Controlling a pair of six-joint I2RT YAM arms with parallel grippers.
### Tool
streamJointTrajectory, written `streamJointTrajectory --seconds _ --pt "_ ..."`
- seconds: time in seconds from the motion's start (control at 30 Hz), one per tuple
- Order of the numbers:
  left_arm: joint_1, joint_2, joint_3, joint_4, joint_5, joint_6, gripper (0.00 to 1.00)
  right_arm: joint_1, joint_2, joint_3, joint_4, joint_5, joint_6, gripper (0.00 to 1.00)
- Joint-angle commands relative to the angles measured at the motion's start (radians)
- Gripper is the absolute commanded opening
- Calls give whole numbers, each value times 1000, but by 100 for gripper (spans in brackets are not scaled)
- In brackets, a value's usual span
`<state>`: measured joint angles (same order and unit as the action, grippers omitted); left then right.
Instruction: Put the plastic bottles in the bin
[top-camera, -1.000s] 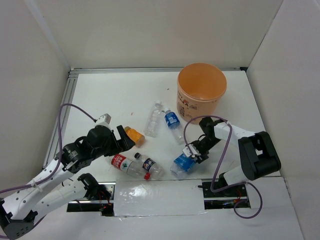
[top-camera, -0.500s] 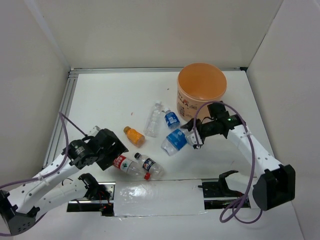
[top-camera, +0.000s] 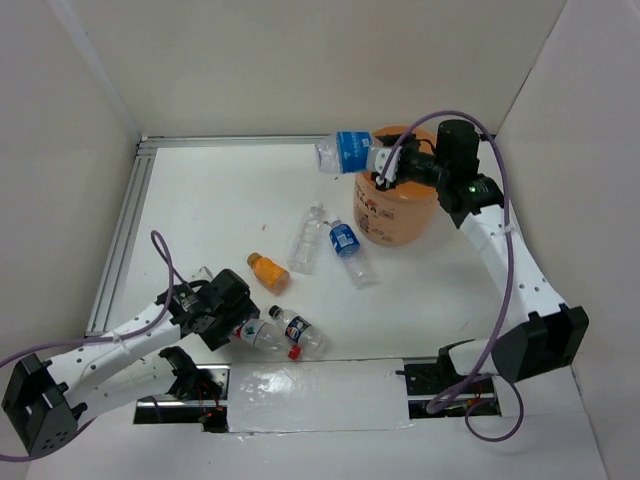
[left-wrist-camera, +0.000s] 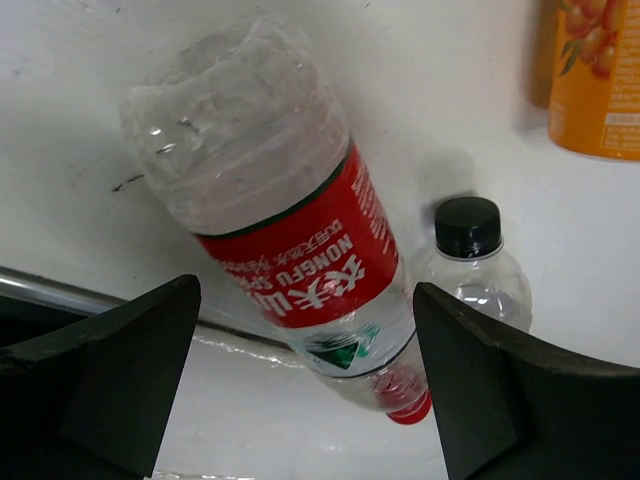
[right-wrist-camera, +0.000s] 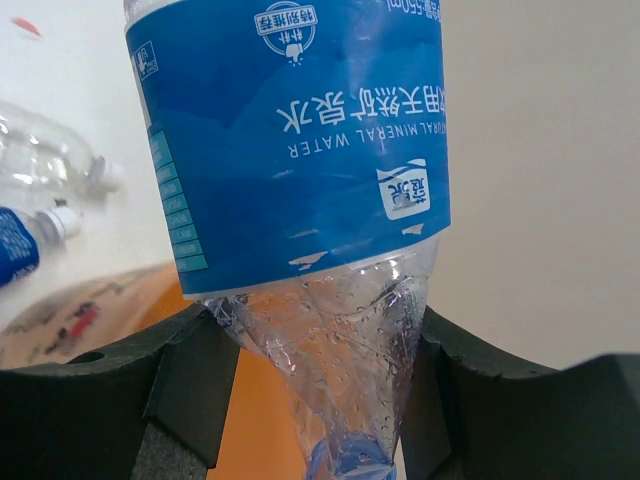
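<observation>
The right jaws are clamped on the crumpled end of a blue-labelled bottle (top-camera: 347, 153). They hold it up at the far-left rim of the bin (top-camera: 398, 218), with most of its body jutting out past the rim. The left jaws stand wide, one to each side of the red-labelled bottle (left-wrist-camera: 290, 250), which lies on the desk (top-camera: 220, 200) beside a black-capped bottle (left-wrist-camera: 468, 262). I'd say this is the drop stage. The bottle needs carrying further over the mouth, or tipping, before release. The left jaws need only close.
</observation>
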<state>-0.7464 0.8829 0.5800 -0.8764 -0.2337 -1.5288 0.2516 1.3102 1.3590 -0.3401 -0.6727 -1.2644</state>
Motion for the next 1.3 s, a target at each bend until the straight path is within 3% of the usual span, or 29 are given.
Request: streamJointTrajectory --seconds 0.0,0.07,0.17,0.2,0.23,0.3,0.37,0.43,0.47,0.57,0.63,0.67,0.7,0.77,0.83,0.9,0.93,0.97,1.07,1.1,1.17,1.2,1.23,1.27 --pt "21 51 6 128 -9 53 100 -44 76 86 21 74 94 31" --pt "21 88 -15 183 10 78 100 -87 125 121 -17 55 117 34" --pt "30 139 -28 266 20 131 100 -121 161 121 -54 9 129 47" --pt "30 154 -37 308 20 143 100 -135 161 121 -95 -10 129 64" --pt "30 171 -37 324 20 154 100 -135 176 121 -109 -10 129 73" --pt "39 229 -37 338 33 176 100 -162 189 121 -120 -43 155 82" --pt "39 264 -46 367 59 202 98 -193 189 132 -109 -73 225 100" --pt "39 300 -55 391 71 202 93 -213 189 161 -115 -123 282 100" --pt "39 300 -55 392 71 213 89 -228 189 187 -116 -157 305 100" --pt "39 300 -65 418 80 235 54 -270 162 212 -68 -231 463 100" --pt "39 274 -56 418 89 263 37 -291 152 227 -57 -246 528 100" --pt "39 259 -55 418 105 277 26 -291 152 236 -45 -263 581 100" --pt "39 239 -30 418 115 317 8 -307 152 256 -45 -286 605 100" --pt "1 150 7 392 125 392 0 -333 152 294 -103 -313 655 100" --pt "-22 75 81 378 134 459 0 -347 152 324 -175 -381 655 100" --pt "-44 -8 182 392 134 566 0 -357 152 373 -383 -465 535 100" --pt "-44 -18 222 430 134 605 0 -357 143 373 -426 -511 534 98" --pt "-44 -18 266 453 122 645 0 -357 130 359 -436 -522 552 77" --pt "-44 100 489 552 73 769 0 -345 51 264 -413 -487 598 28" --pt "-35 147 548 582 60 817 0 -345 -13 176 -302 -455 697 14" --pt "-34 305 723 657 44 864 0 -367 -70 105 -254 -388 715 11" --pt "-9 415 827 783 43 901 0 -386 -131 45 -263 -369 692 11" --pt "-8 416 880 784 43 901 0 -387 -132 22 -263 -369 692 12" --pt "-8 529 935 815 33 914 0 -400 -146 3 -292 -358 662 12"
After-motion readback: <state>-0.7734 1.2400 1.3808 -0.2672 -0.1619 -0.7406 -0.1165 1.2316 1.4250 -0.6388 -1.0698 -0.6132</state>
